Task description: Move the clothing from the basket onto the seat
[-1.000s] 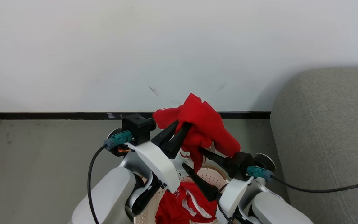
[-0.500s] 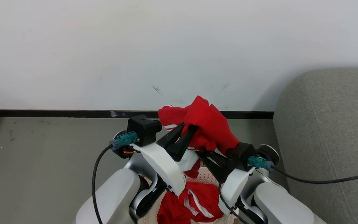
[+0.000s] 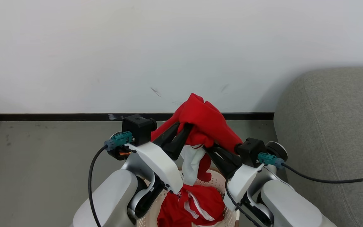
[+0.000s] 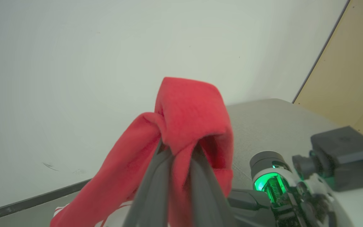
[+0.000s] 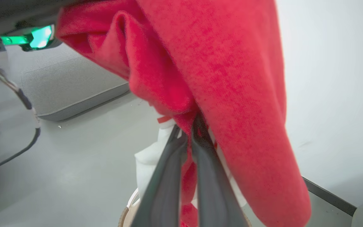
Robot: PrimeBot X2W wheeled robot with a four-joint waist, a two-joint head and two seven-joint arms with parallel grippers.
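One piece of the red clothing [image 3: 205, 121] hangs bunched above the basket [image 3: 216, 182], with a white panel dangling under it. My left gripper [image 3: 183, 130] is shut on its upper left fold, and my right gripper [image 3: 207, 147] is shut on it from the lower right. In the left wrist view the red fabric [image 4: 191, 110] wraps over the left gripper [image 4: 178, 151]. In the right wrist view the right gripper [image 5: 189, 126] pinches a fold of the garment [image 5: 219, 63]. A second red piece with white stripes [image 3: 191, 206] lies in the basket. The grey seat [image 3: 332, 126] stands to the right.
A white wall with a black skirting strip [image 3: 43, 117] runs behind, above grey floor [image 3: 36, 170]. Black cables trail from both wrists. In the right wrist view a flat grey cushion [image 5: 71, 88] lies on the floor beyond the basket rim [image 5: 124, 218].
My right gripper, open a second ago beneath the garment, has risen and shut on the red fabric. The left gripper keeps its hold, and more of the white panel hangs free.
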